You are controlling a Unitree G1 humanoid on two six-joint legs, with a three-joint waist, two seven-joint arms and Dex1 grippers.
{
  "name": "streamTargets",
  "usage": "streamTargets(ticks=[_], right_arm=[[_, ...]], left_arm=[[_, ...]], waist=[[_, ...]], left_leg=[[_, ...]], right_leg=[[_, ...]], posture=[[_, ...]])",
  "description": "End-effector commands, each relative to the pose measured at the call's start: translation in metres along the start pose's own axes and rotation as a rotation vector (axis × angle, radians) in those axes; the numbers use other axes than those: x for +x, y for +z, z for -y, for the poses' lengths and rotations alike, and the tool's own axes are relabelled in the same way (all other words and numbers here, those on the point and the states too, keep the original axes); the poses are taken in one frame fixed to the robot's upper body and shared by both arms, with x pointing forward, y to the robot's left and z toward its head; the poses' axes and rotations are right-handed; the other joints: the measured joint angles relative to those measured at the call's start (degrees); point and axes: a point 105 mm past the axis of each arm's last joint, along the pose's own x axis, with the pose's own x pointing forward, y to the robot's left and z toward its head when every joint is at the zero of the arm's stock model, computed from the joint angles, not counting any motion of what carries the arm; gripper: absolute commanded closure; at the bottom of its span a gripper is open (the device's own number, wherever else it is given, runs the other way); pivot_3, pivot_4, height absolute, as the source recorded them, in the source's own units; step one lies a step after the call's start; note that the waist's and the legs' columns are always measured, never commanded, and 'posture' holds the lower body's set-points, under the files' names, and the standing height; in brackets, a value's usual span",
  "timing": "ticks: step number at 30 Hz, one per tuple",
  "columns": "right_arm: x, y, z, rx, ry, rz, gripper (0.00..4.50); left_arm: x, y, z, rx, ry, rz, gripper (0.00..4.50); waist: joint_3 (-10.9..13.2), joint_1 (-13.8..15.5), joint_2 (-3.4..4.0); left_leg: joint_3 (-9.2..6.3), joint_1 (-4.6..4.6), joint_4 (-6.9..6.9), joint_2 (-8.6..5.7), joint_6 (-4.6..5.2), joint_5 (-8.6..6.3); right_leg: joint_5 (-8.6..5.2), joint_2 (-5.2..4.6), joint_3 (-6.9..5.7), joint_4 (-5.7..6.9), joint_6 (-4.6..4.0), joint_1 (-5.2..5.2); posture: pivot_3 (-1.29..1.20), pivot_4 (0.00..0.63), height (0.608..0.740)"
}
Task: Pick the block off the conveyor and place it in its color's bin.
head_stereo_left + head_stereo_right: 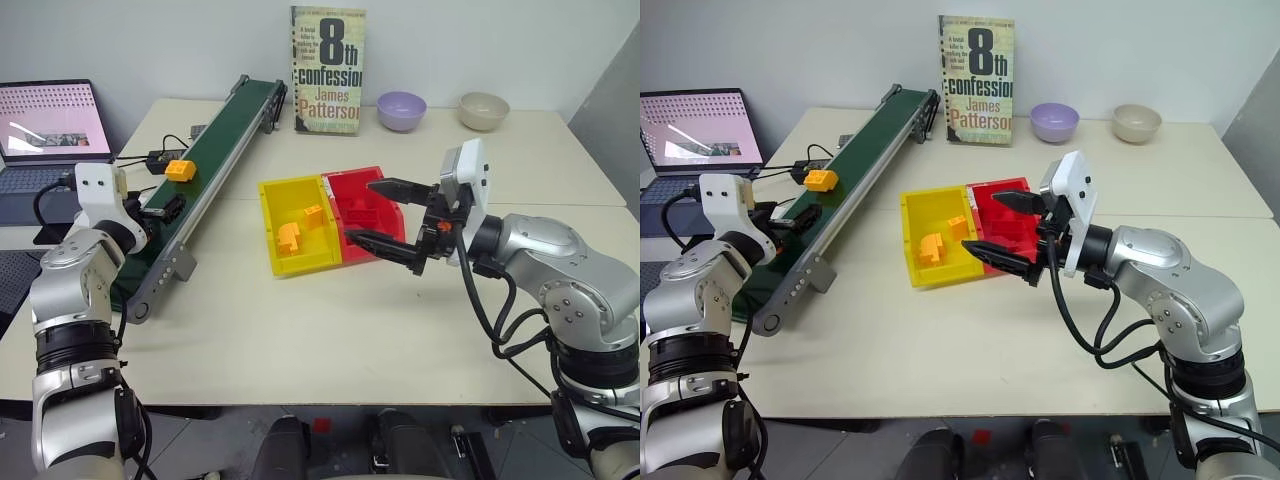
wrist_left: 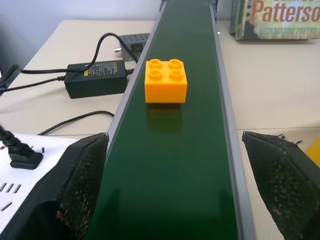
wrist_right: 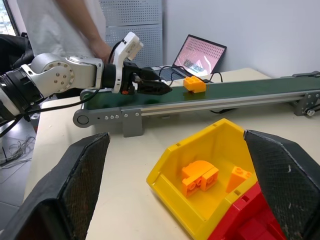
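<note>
Block (image 2: 166, 80): orange-yellow four-stud brick, upright on belt. Conveyor (image 1: 215, 170): long dark green belt, silver rails. Bin (image 1: 272, 212): yellow tray holding orange pieces, joined to red tray.

A pale cream desk (image 1: 300, 350) stands against a plain white wall (image 1: 150, 40). A seam crosses the desk top on the right. At the far edge a paperback book (image 1: 328, 70) leans upright on the wall, with a lilac bowl (image 1: 401, 110) and a beige bowl (image 1: 484, 110) beside it. An open laptop (image 1: 50, 130) sits off the desk's left end. A black power adapter (image 2: 95, 78) with cables lies near it. A grey pegboard panel (image 3: 135, 25) stands behind a person (image 3: 65, 25).
</note>
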Motion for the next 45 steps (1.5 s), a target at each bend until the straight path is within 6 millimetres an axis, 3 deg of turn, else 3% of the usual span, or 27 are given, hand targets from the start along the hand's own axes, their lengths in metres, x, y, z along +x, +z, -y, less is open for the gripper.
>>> streamTargets(ticks=[1,8,24,30,35,38,42,45], right_arm=[[-0.003,0.012,-0.003,-0.044,-0.003,0.031,0.00],[-0.002,0.012,-0.003,-0.042,-0.001,0.035,0.00],[-0.005,0.014,0.002,-0.050,-0.019,0.034,0.00],[-0.007,0.012,0.002,-0.052,-0.039,0.026,0.00],[-0.019,-0.003,0.008,-0.099,-0.128,-0.066,0.00],[-0.032,-0.018,0.003,-0.150,-0.170,-0.173,0.00],[-0.039,-0.031,-0.006,-0.140,-0.202,-0.213,0.00],[-0.040,-0.031,-0.011,-0.117,-0.228,-0.195,0.00]], left_arm=[[0.000,0.019,-0.002,0.039,0.008,0.054,0.03],[0.001,0.016,-0.005,0.053,0.017,0.035,0.03],[-0.007,0.013,-0.011,0.057,0.027,0.022,2.98],[-0.009,0.019,-0.011,0.057,0.025,0.031,2.97],[0.005,0.048,0.043,0.092,-0.223,0.072,2.97],[0.011,0.061,0.107,0.161,-0.512,0.075,2.97],[0.018,0.061,0.162,0.249,-0.734,0.067,2.97],[0.023,0.054,0.186,0.293,-0.829,0.050,2.97]], waist=[[0.0,0.0,0.00],[0.0,0.0,0.00],[0.0,0.0,0.00],[0.0,0.0,0.00],[0.0,0.6,-0.02],[0.0,1.1,-0.03],[0.0,1.1,-0.03],[0.0,0.5,-0.02]], left_leg=[[0.00,0.00,0.00,0.00,0.00,0.00],[0.02,0.00,0.00,-0.01,0.00,0.00],[0.00,-0.01,-0.01,0.00,0.00,0.00],[-0.01,-0.01,-0.01,0.01,0.00,0.00],[-0.05,-0.12,0.00,-0.03,0.00,0.00],[0.00,-0.16,0.02,-0.12,0.00,0.00],[0.12,-0.22,0.01,-0.25,0.00,-0.01],[0.18,-0.19,0.01,-0.21,0.00,-0.01]], right_leg=[[0.00,0.00,0.00,0.00,0.00,0.00],[0.00,0.00,-0.01,0.00,0.00,0.00],[0.00,-0.03,0.00,-0.01,0.00,0.00],[0.00,-0.06,0.01,-0.01,0.00,0.00],[0.00,-0.04,-0.10,-0.06,0.00,-0.01],[0.00,0.01,-0.07,-0.13,0.00,-0.01],[0.00,-0.01,-0.07,-0.29,0.03,0.01],[0.01,0.06,0.00,-0.30,0.07,-0.03]], posture=[[0.00,0.150,0.740],[0.00,0.150,0.740],[0.00,0.150,0.740],[0.00,0.150,0.740],[0.00,0.150,0.740],[0.00,0.150,0.740],[0.00,0.150,0.740],[0.00,0.150,0.740]])
